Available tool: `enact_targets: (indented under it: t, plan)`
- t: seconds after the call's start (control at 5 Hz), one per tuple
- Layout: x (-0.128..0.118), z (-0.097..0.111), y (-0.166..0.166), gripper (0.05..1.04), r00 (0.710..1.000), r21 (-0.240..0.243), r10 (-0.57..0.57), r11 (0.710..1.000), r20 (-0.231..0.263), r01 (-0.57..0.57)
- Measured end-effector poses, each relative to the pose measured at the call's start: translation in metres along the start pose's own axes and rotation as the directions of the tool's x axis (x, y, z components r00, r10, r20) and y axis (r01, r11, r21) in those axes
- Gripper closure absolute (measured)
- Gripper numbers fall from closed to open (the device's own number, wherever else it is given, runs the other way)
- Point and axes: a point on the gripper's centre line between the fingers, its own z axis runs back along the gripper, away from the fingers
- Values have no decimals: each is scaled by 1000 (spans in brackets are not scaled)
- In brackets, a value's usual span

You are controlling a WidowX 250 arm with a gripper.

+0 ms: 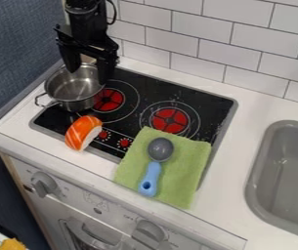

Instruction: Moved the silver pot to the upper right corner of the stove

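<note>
A black gripper (87, 77) hangs over a silver pot (79, 101) at the left side of a toy stove (200, 100).
Its fingers stand wide apart at the pot's rim, nothing visibly clamped between them; whether they touch the metal, I cannot tell. Toy sushi (83, 133) lies near the pot, and a blue-handled spoon (152, 171) on a green cloth (183, 171).

Spoon (154, 168) on cloth (189, 175), sushi (83, 133) left

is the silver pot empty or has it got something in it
Empty, as far as the view shows: the silver pot has only bare metal visible inside.
</note>
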Motion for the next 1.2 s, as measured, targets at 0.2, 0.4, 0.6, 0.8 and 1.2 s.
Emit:
enact_targets:
  t: [0.2, 0.4, 0.6, 0.8, 1.2]
  plan:
    - [0, -27, 4, 83, 997, 6, 12, 1000, -77, -12]
    - [-10, -42, 1, 83, 992, -4, 0, 1000, -130, -1]
    - [-29, -54, -5, 93, 985, -45, -2, 999, -172, -5]
    - [-31, -56, -4, 170, 985, -43, 0, 999, -170, -8]
    - [-29, -59, 2, 723, 987, -42, 3, 999, -162, -10]
